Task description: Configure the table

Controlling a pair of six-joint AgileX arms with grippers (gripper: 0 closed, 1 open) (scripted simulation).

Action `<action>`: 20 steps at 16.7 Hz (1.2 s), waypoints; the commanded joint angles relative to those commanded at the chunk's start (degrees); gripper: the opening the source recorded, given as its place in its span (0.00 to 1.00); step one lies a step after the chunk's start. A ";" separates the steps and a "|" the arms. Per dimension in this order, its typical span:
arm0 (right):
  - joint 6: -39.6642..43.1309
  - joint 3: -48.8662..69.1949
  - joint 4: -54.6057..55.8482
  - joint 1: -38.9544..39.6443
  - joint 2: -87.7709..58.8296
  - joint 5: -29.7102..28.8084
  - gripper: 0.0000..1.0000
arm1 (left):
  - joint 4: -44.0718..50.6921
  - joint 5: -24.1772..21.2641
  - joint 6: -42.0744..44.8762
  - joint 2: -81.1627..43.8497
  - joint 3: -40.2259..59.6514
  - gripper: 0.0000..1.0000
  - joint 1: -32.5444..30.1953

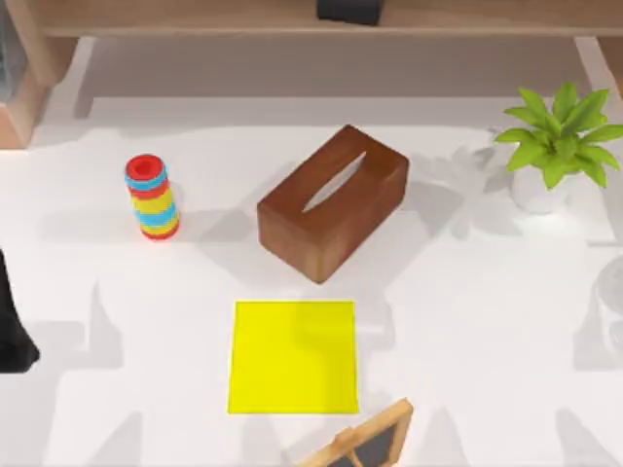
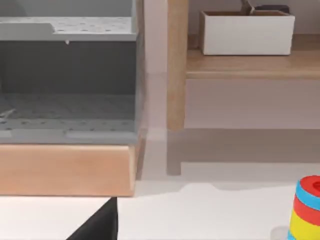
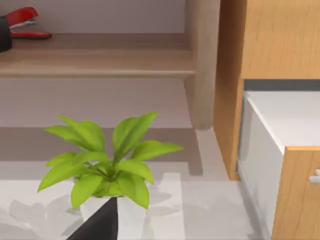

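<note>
Tabletop point(image 1: 487, 321), white, smooth and flat, spans the top view below the wooden shelf point(image 1: 195, 19); yellow mat point(image 1: 293, 357) lies near its front centre. Left and right tool states cannot be determined.

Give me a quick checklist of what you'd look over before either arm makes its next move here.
1. Yellow mat free of things on top: ok.
2. Tissue box clear of the mat, just beyond it: ok.
3. Ring stack upright on the table: ok.
4. Plant upright at the table's right: ok.
5. Small chalkboard at the near edge touching the mat's corner: cannot tell.
6. Left arm back at the table's left edge: ok; whether the grippers are open: cannot tell.
</note>
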State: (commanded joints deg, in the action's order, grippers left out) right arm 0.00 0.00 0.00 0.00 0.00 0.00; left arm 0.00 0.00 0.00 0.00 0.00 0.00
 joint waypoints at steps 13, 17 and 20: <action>-2.27 38.84 -30.23 -11.77 -35.88 -3.61 1.00 | 0.00 0.00 0.00 0.00 0.00 1.00 0.00; -2.18 66.64 -45.97 -16.76 -61.15 -4.26 1.00 | 0.00 0.00 0.00 0.00 0.00 1.00 0.00; -1.18 87.21 -56.38 -19.50 -82.55 -4.14 1.00 | 0.00 0.00 0.00 0.00 0.00 1.00 0.00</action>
State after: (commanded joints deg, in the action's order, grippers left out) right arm -1.18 87.21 -56.38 -19.50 -82.55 -4.14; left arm 0.00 0.00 0.00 0.00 0.00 0.00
